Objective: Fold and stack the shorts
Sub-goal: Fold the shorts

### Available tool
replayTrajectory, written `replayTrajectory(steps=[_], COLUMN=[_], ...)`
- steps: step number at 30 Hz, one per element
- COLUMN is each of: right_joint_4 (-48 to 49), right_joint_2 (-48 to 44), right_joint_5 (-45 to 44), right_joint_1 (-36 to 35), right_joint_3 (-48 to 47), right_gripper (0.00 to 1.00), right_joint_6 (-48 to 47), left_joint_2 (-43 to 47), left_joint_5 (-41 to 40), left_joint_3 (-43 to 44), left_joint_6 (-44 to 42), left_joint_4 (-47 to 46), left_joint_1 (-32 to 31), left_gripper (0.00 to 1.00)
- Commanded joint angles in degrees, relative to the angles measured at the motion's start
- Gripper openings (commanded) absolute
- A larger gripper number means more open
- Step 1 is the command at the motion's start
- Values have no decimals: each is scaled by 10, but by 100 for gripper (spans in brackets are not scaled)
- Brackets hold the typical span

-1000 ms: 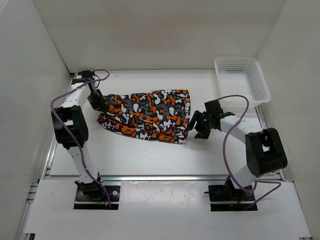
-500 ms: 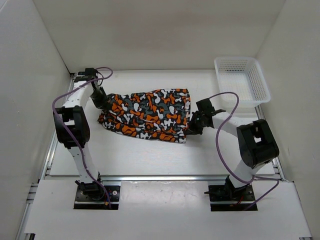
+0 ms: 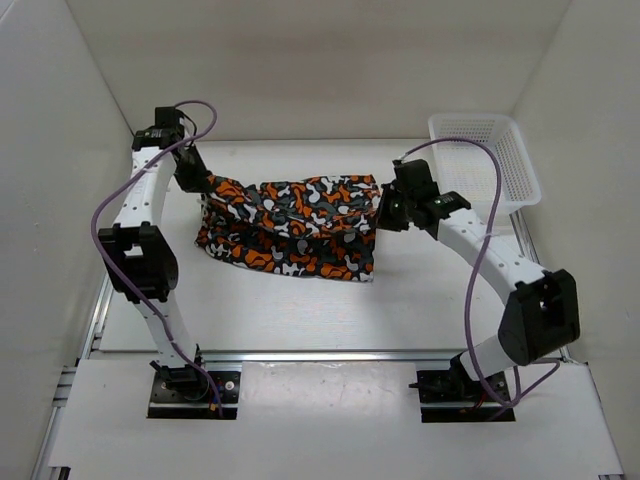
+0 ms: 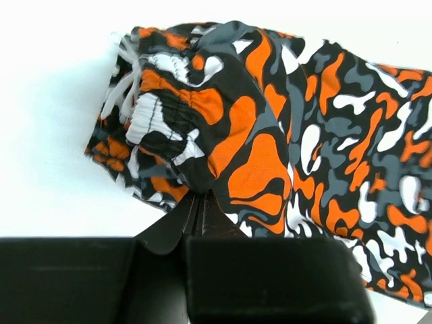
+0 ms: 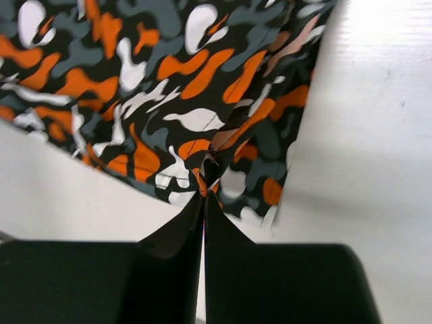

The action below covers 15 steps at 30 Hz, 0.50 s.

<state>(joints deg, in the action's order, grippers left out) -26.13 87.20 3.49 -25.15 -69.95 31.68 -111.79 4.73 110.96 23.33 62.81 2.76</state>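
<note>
the shorts [image 3: 290, 228] lie mid-tabletop [image 3: 300, 310], their upper layer's near edge strung up between the two tools. the left tool [image 4: 200, 206] is pinched tight on the waistband end, and the right tool [image 5: 204, 187] is closed on the cloth's right edge. the cloth looks light and limp and drapes freely, so i judge the corners and elastic band the surest holds. a second ago the right tool stood spread, off the cloth by the near corner; now both arms are higher and farther back.

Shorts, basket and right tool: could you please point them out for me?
shorts [image 3: 290, 225], top view, middle of the fabric.
basket [image 3: 522, 155], top view, right rim.
right tool [image 5: 204, 190], right wrist view, where its tips meet.
</note>
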Motion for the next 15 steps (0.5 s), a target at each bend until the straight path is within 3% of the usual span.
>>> replayTrajectory(steps=[1,10,12,13,14,15], right_joint_4=[-45,-35,-30,-30,-38,-38], right_joint_2=[-52,-73,-51,-44,-44,-44], right_joint_5=[-33,-103,-110,-117,-117,-125], right_joint_1=[-45,-129,-129,-129,-129,-129], right_joint_3=[6,155,164,164,156,142], right_gripper=[0,0,32,43,56,62], right_joint_6=[-23,18,23,18,18,13], left_joint_2=[68,119,105,98,98,98], left_joint_5=[-3,2,-5,-5,0,0], left_joint_3=[-48,-249,-254,-254,-249,-240], left_joint_6=[-7,15,21,21,21,15], left_joint_4=[10,-38,-38,-38,-32,-32], left_joint_1=[16,29,29,29,29,29], left_gripper=[10,10,22,43,52,54])
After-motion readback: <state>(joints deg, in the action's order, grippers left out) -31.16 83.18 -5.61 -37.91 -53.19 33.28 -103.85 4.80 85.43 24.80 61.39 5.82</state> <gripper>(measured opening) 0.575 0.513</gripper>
